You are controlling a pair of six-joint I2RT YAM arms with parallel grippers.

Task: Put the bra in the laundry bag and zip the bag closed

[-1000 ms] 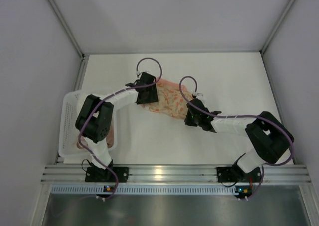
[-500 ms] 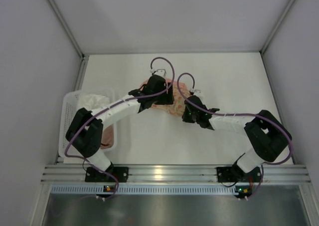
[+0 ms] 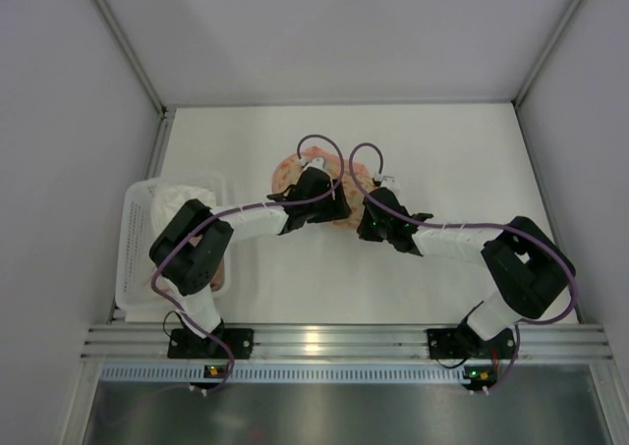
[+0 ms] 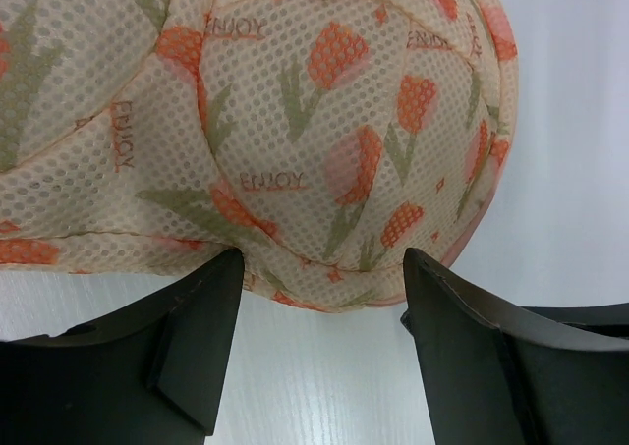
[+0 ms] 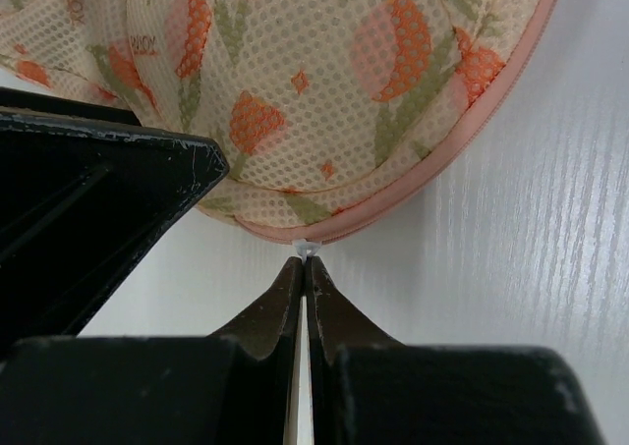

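The laundry bag [image 3: 292, 168], cream mesh with orange flowers and a pink zip edge, lies mid-table with its halves folded together. My left gripper [image 3: 332, 207] is open. In the left wrist view its fingers straddle the bag's [image 4: 324, 121] near rim just above the table, and nothing sits between them [image 4: 322, 298]. My right gripper [image 5: 303, 265] is shut on the small white zip pull [image 5: 307, 248] at the bag's [image 5: 344, 91] pink edge, and it shows in the top view too [image 3: 364, 214]. The bra is hidden.
A white plastic basket [image 3: 136, 239] with white and pinkish cloth stands at the table's left edge. White walls close in the back and both sides. The left gripper's finger [image 5: 88, 199] sits close beside the right gripper.
My left arm has swung right and nearer, from the bag's far left end to its near rim. The bag now looks more compact. The right gripper stays shut in place.
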